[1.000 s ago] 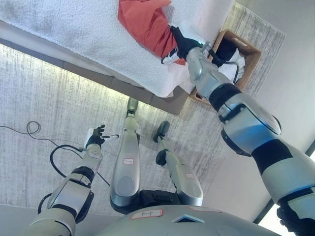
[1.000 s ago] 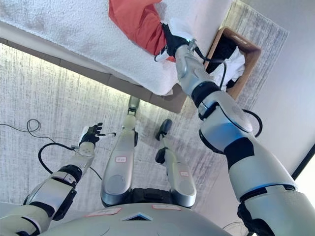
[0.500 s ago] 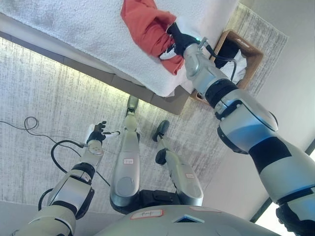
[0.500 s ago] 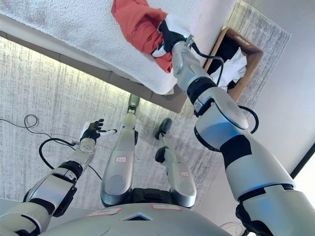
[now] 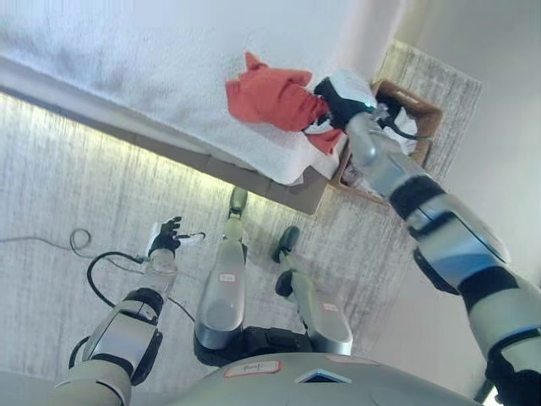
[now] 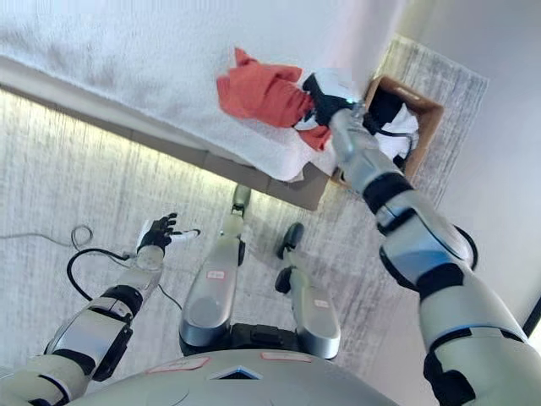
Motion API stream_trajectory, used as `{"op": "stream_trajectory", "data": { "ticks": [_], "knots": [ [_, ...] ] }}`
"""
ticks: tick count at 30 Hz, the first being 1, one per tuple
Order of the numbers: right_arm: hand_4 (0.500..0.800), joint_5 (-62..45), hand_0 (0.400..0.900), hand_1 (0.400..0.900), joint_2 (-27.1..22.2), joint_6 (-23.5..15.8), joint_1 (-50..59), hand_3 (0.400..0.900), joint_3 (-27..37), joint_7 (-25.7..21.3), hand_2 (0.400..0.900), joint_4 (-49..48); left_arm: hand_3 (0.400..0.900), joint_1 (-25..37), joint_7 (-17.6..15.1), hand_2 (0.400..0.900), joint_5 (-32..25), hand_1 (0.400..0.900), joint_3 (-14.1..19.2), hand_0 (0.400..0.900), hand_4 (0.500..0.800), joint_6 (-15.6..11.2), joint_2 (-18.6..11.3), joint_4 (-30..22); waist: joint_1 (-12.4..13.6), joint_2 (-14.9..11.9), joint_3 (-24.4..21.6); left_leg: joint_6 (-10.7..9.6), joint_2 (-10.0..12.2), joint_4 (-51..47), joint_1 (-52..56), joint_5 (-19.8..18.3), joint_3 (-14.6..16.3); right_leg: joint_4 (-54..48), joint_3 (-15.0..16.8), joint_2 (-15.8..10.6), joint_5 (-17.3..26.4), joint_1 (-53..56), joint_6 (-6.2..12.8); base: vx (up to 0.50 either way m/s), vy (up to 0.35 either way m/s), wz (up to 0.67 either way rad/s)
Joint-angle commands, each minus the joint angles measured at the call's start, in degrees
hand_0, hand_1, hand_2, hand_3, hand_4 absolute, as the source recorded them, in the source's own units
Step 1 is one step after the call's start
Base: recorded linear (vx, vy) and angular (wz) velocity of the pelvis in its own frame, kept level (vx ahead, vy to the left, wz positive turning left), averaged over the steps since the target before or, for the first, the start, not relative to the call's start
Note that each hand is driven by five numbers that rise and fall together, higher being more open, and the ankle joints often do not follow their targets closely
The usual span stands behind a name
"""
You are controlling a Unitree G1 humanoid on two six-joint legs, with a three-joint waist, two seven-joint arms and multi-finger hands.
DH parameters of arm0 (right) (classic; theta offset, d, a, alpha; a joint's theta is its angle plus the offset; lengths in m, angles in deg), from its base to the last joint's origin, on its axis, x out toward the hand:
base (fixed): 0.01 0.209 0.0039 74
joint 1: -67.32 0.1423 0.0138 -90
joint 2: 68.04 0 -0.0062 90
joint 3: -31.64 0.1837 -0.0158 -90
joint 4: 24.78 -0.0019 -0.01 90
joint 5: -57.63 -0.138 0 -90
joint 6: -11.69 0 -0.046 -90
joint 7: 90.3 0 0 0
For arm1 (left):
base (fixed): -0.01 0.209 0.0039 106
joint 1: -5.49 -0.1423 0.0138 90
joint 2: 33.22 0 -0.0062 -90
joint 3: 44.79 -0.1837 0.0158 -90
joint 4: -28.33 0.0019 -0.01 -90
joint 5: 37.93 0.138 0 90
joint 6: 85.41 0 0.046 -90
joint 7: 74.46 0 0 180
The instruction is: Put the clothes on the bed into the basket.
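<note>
A red-orange garment [image 5: 272,97] lies bunched near the corner of the white bed [image 5: 152,76]. My right hand [image 5: 335,100] is shut on the garment's right end, with red cloth hanging below the fingers at the bed's edge. Just right of that hand stands the brown wicker basket [image 5: 414,95] on the floor, holding white and dark clothes. My left hand [image 5: 166,234] hangs low over the carpet at the lower left, fingers relaxed and holding nothing.
The bed's dark base [image 5: 296,193] runs along the carpet [image 5: 101,169] below the mattress edge. Pale bare floor lies right of the basket. The basket sits tight against the bed's corner.
The whole view has shifted as the camera moved. My right hand has pulled the red garment toward the bed's corner and the basket, bunching it up. The left hand has shifted a little.
</note>
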Motion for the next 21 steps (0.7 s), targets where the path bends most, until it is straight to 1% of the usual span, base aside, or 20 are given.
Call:
{"op": "stream_trajectory", "data": {
  "ticks": [1,2,3,6,8,10,11,12,13,15,16,17,21],
  "knots": [
    [0.5,-0.4,0.4,0.4,-8.6,-2.9,-7.5,0.4,8.8,-6.1,0.4,-4.8,0.9,-4.8,0.5,0.9,3.9,0.9,-0.2,0.9,0.8,-1.5,2.2,1.8,-4.8,0.1,-8.7,1.4,0.9,-3.5,1.9,-2.3,-2.0,2.4,2.6,-2.1,-0.8,-1.4,3.0,0.0,0.0,0.0],
    [0.5,-0.4,0.4,0.4,-8.7,-2.8,-7.6,0.4,8.9,-6.0,0.4,-5.0,0.9,-4.8,0.5,0.9,3.9,0.9,-0.2,0.9,0.8,-1.5,2.2,1.8,-4.8,0.1,-8.9,1.4,0.9,-3.5,1.7,-2.2,-2.1,2.3,2.5,-2.1,-0.7,-1.6,3.01,0.0,0.0,0.0],
    [0.5,-1.2,0.4,0.4,-10.0,-3.5,-13.3,0.4,13.4,-6.3,0.4,-7.2,0.9,-5.8,1.3,0.9,4.6,0.9,0.4,0.9,0.8,-1.5,3.0,1.4,-5.9,1.3,-10.6,1.4,0.7,-3.5,2.9,-2.4,-1.6,2.7,2.5,-2.6,-1.3,-0.5,3.15,0.04,-0.02,0.03],
    [0.5,-3.5,0.4,0.4,-13.1,-3.8,-20.6,0.4,22.5,-7.9,0.4,-8.6,0.9,-7.0,2.4,0.9,5.6,0.9,1.1,0.9,0.8,-1.2,3.5,1.7,-7.0,2.6,-13.2,1.5,0.6,-3.5,5.8,-3.3,-1.0,3.8,2.5,-3.1,-2.6,1.8,3.23,0.07,-0.031,0.0],
    [0.5,-3.6,0.4,0.4,-14.4,-3.5,-24.5,0.4,27.0,-8.3,0.4,-9.7,0.9,-8.4,3.6,0.9,6.2,0.9,1.7,0.9,0.8,-1.0,3.6,1.3,-7.6,3.3,-15.0,1.7,0.5,-3.5,7.7,-4.1,-0.7,4.3,2.9,-3.1,-3.5,3.2,3.23,0.1,-0.039,-0.08],
    [0.5,-4.8,0.4,0.4,-14.6,-3.1,-27.2,0.4,30.8,-9.0,0.4,-9.1,0.9,-9.0,4.2,0.9,6.5,0.9,2.1,0.9,0.8,-0.8,3.7,1.7,-8.2,3.9,-16.8,1.7,0.5,-3.5,9.0,-4.5,-0.5,4.3,3.4,-3.2,-3.8,4.3,3.2,0.09,-0.05,-0.07],
    [0.5,-5.3,0.4,0.4,-14.8,-2.6,-28.9,0.4,33.4,-9.0,0.4,-11.0,0.9,-9.6,4.6,0.9,6.3,0.9,2.7,0.9,0.8,-0.6,3.7,1.1,-8.6,4.2,-17.6,1.7,0.5,-3.5,9.7,-4.8,-0.3,4.2,3.6,-3.2,-4.1,5.0,3.15,0.07,-0.029,-0.03],
    [0.5,-5.3,0.4,0.4,-14.7,-2.4,-29.3,0.4,33.7,-8.9,0.4,-11.4,0.9,-9.7,4.6,0.9,6.3,0.9,2.6,0.9,0.8,-0.5,3.6,1.1,-8.5,4.1,-17.6,1.7,0.5,-3.5,9.8,-4.9,-0.3,4.2,3.5,-3.2,-4.1,5.1,3.15,0.06,-0.046,0.01],
    [0.5,-6.4,0.4,0.4,-14.5,-2.7,-30.7,0.4,35.9,-9.9,0.4,-9.6,0.9,-9.9,4.7,0.9,6.5,0.9,2.9,0.9,0.8,-0.4,3.8,1.5,-8.7,4.4,-18.3,1.7,0.4,-3.5,10.3,-5.1,-0.2,4.2,3.5,-3.1,-4.4,5.7,3.12,0.04,-0.045,0.0],
    [0.5,-7.1,0.4,0.4,-14.0,-2.0,-32.8,0.4,38.3,-9.8,0.4,-10.9,0.9,-10.8,5.1,0.9,6.5,0.9,3.8,0.9,0.8,0.1,3.7,1.9,-9.1,4.9,-19.4,1.7,0.4,-3.5,11.2,-5.5,-0.3,4.2,3.6,-3.0,-4.8,6.5,3.02,0.05,-0.061,0.0],
    [0.5,-7.9,0.4,0.4,-14.0,-2.1,-33.5,0.4,39.0,-10.0,0.4,-8.5,0.9,-11.1,5.0,0.9,6.7,0.9,3.9,0.9,0.8,0.1,3.8,2.4,-9.2,5.2,-19.9,1.7,0.4,-3.5,11.4,-5.5,-0.3,4.1,3.5,-2.9,-4.9,6.9,2.98,0.04,-0.083,0.03],
    [0.5,-8.9,0.4,0.4,-13.9,-1.8,-33.4,0.4,39.0,-9.7,0.4,-5.6,0.9,-11.6,5.4,0.9,7.3,0.9,4.0,0.9,0.8,0.3,3.8,3.4,-9.2,5.5,-20.6,1.6,0.4,-3.5,11.8,-5.7,-0.4,3.8,3.5,-2.8,-5.1,7.6,2.87,0.03,-0.062,0.02],
    [0.5,-10.1,0.4,0.4,-14.0,-1.1,-32.6,0.4,38.8,-8.9,0.4,-3.0,0.9,-13.1,6.3,0.9,7.5,0.9,3.9,0.9,0.8,0.6,3.9,3.4,-9.2,6.3,-21.4,1.5,0.7,-3.5,12.3,-5.8,-0.2,3.1,3.7,-2.5,-5.0,8.2,2.57,0.01,-0.066,-0.04]
  ]
}}
